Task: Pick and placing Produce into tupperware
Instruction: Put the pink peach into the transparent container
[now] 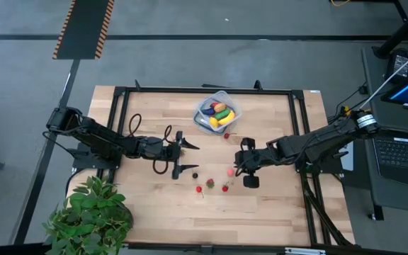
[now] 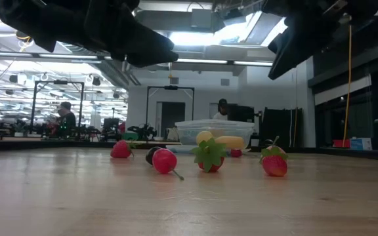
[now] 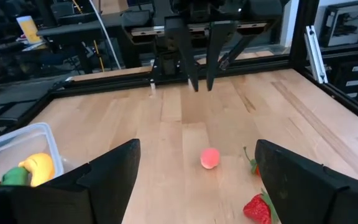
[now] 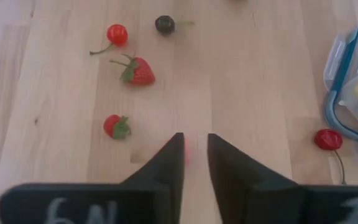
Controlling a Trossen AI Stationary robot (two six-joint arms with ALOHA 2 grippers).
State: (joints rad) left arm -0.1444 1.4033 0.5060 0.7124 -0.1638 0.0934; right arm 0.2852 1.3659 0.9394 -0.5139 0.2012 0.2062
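The tupperware (image 1: pixel 217 113) stands toward the table's far edge and holds banana, lemon, green and red pieces; the left wrist view shows its corner (image 3: pixel 17 146). Loose produce lies on the wood. There is a pink piece (image 1: pixel 231 171) (image 3: pixel 210 158), three strawberries (image 1: pixel 210 183) (image 1: pixel 225 188), a red cherry (image 1: pixel 199 189), a dark berry (image 1: pixel 195 174) and a cherry (image 1: pixel 226 136) by the container. My left gripper (image 1: pixel 188 156) is wide open, left of this group and empty. My right gripper (image 1: pixel 238 164) (image 4: pixel 196 152) hangs over the wood beside the pink piece, with only a narrow gap between its fingers.
A leafy potted plant (image 1: pixel 91 216) sits at the table's near-left corner. A black frame (image 1: pixel 119 95) runs round the tabletop. Bare wood lies along the near edge (image 1: pixel 261 219). In the low view the berries (image 2: pixel 209 156) lie in front of the container (image 2: pixel 215 130); people sit far behind.
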